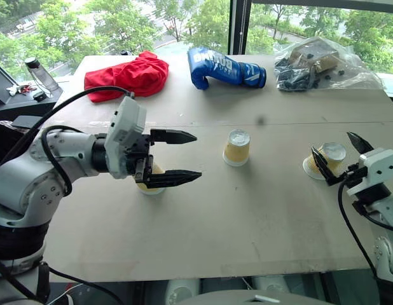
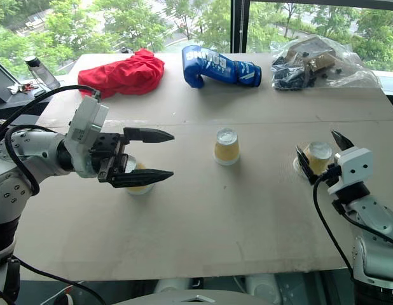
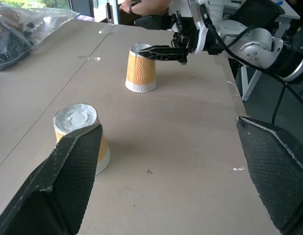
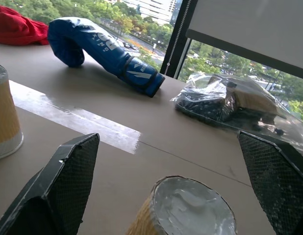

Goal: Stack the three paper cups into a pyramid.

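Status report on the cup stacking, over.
Left gripper open, right gripper open astride one cup. Three paper cups apart, upside down, unstacked. Nothing between them.

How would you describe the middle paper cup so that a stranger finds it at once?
On the tan table, three upside-down paper cups stand in a row. Take the middle cup, in front of the blue boxing glove. It alone stands free, with no tool near it.

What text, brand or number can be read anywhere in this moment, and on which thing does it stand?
Blue boxing glove: white capital letters along its side and a white mark on the cuff, too blurred and cut off to read for certain.
Three paper cups: wavy pattern only, no words.
Red cloth, clear plastic bag, bottle: no readable text.
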Robot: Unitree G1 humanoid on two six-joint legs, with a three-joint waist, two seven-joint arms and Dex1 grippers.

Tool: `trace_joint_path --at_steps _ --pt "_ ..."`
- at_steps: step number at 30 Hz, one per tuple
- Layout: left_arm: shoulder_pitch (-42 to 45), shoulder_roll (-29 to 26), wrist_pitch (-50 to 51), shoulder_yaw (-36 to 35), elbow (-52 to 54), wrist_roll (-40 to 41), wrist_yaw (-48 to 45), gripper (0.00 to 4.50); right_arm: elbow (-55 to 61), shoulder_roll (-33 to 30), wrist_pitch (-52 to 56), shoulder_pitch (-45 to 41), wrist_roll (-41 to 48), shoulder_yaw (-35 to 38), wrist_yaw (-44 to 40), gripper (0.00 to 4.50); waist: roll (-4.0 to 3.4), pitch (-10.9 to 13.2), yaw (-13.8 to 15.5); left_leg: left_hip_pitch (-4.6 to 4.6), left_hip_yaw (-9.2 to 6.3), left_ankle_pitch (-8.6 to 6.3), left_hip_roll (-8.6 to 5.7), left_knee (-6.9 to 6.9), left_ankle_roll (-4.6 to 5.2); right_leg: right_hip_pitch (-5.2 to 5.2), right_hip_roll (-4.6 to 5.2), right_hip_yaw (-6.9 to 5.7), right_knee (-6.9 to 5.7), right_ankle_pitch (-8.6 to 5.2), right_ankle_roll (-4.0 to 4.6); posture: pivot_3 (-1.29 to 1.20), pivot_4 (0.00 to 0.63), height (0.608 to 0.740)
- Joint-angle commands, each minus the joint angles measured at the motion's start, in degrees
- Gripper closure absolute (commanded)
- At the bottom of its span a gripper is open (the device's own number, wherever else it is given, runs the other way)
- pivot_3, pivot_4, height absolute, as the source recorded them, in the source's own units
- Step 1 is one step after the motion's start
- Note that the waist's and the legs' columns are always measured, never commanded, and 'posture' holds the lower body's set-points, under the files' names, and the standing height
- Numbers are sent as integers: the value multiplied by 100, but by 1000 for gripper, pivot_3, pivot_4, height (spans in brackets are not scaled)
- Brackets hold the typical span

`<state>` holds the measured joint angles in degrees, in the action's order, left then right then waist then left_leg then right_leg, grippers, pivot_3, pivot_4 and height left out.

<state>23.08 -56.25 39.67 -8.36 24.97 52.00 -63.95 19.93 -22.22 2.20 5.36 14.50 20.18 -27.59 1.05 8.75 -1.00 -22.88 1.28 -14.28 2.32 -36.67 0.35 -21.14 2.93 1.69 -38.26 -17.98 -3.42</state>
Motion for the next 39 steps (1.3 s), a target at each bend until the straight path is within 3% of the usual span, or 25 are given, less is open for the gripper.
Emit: trace_joint_path --at_steps 1,12,15,17,19,29,39 --pt "69 -23 -134 -97 -8 -83 -158 0 -98 75 -2 68 254 221 149 50 0 0 10 0 0 0 0 -1 0 0 0 0 -1 0 0 0 150 740" --pt "-261 -37 -324 -338 12 -223 -291 0 -612 131 453 -74 789 135 131 50 -1 0 15 -1 0 -1 0 -9 2 0 0 3 -9 0 0 0 150 740" --pt "-356 -23 -361 -390 46 -248 -281 0 -735 124 461 -185 794 114 119 693 -1 0 13 -1 1 -2 0 -11 4 0 0 4 -10 0 0 0 150 740" --pt "-431 -10 -378 -440 79 -254 -259 0 -800 121 440 -269 789 87 94 1769 -1 0 16 -1 1 -4 0 -12 7 0 0 4 -11 0 0 0 150 740" --pt "-487 -3 -387 -483 98 -258 -235 0 -835 109 427 -333 791 60 57 2324 -1 0 18 -1 1 -4 0 -13 6 0 0 4 -11 0 0 0 150 740" --pt "-1065 38 -490 -799 151 -386 -23 0 -471 55 744 -879 667 -948 -306 2329 -2 0 -5 2 0 -12 4 -16 21 -2 -2 6 -22 0 0 0 150 740" --pt "-1202 26 -364 -985 402 -334 408 0 -912 321 898 -1768 322 -1925 -342 2329 -2 0 21 -2 -3 -13 4 -32 22 -1 -1 2 -30 0 0 0 150 740"
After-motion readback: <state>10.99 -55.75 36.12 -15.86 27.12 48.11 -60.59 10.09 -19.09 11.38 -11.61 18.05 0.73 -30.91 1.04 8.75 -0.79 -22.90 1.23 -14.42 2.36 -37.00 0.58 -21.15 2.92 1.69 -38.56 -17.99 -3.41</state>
